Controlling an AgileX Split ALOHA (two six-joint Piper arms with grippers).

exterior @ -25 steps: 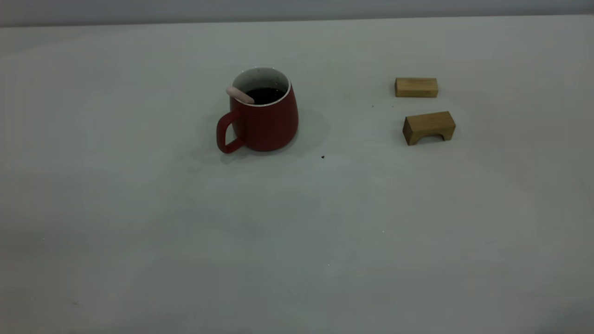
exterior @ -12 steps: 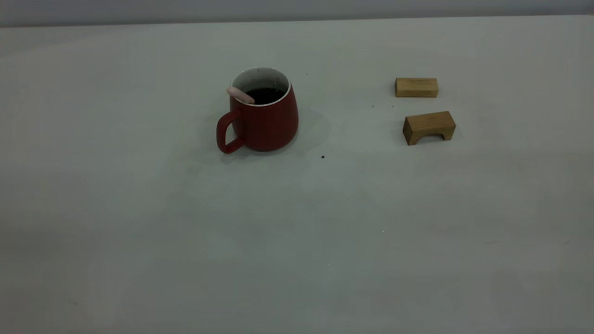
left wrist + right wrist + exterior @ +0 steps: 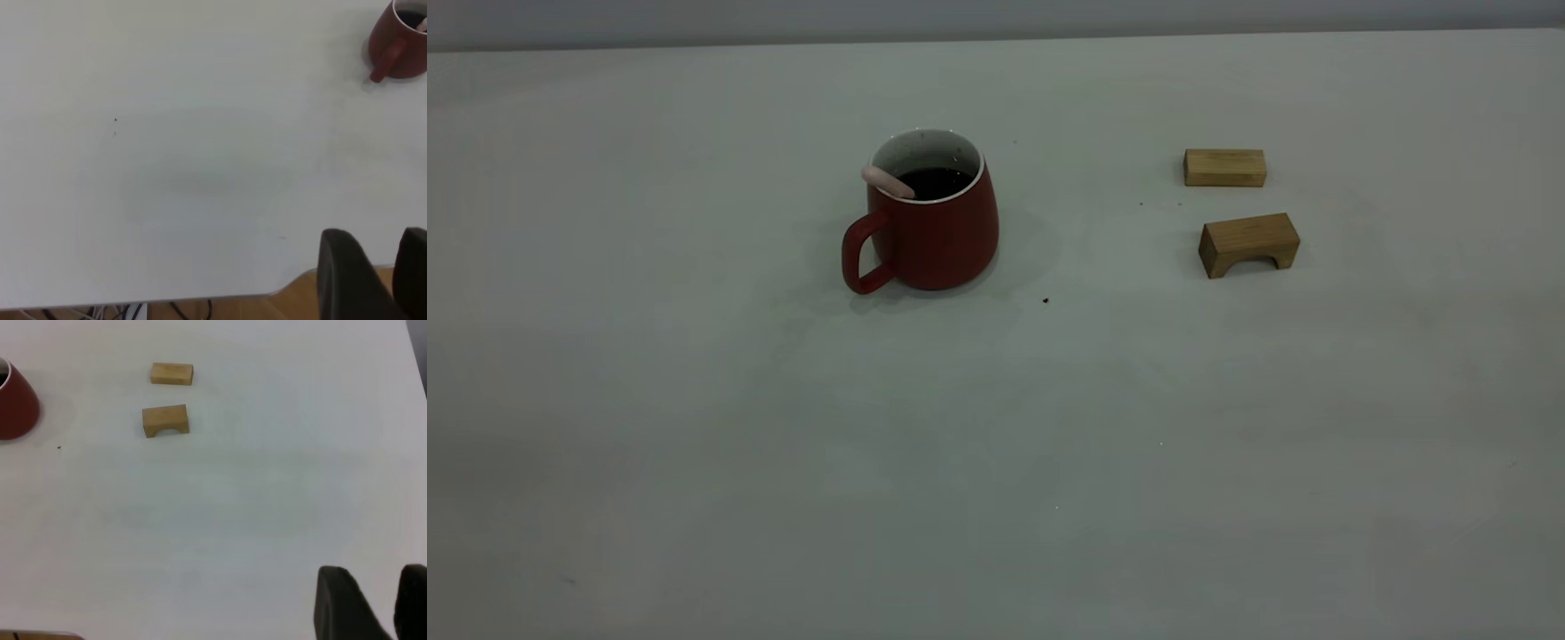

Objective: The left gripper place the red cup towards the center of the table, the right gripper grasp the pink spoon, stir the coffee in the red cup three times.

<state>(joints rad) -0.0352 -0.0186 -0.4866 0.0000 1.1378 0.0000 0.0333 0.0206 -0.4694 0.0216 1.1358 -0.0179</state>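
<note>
The red cup [image 3: 934, 227] stands upright on the table [image 3: 996, 427], left of the middle, with its handle toward the front left. Dark coffee [image 3: 938, 182] shows inside it. The pink spoon [image 3: 887, 181] leans in the cup, its handle resting over the rim on the left. No arm appears in the exterior view. In the left wrist view the left gripper [image 3: 373, 232] hangs over the table's near edge, far from the cup [image 3: 399, 41]. The right gripper [image 3: 372, 568] is likewise far from the cup [image 3: 15, 403]. Each has its fingers slightly apart with nothing between them.
Two wooden blocks lie to the right of the cup: a flat bar [image 3: 1224, 167] and, nearer the front, an arch-shaped one [image 3: 1248, 244]. A small dark speck [image 3: 1046, 300] lies near the cup. Wooden floor [image 3: 220, 308] shows beyond the table's edge.
</note>
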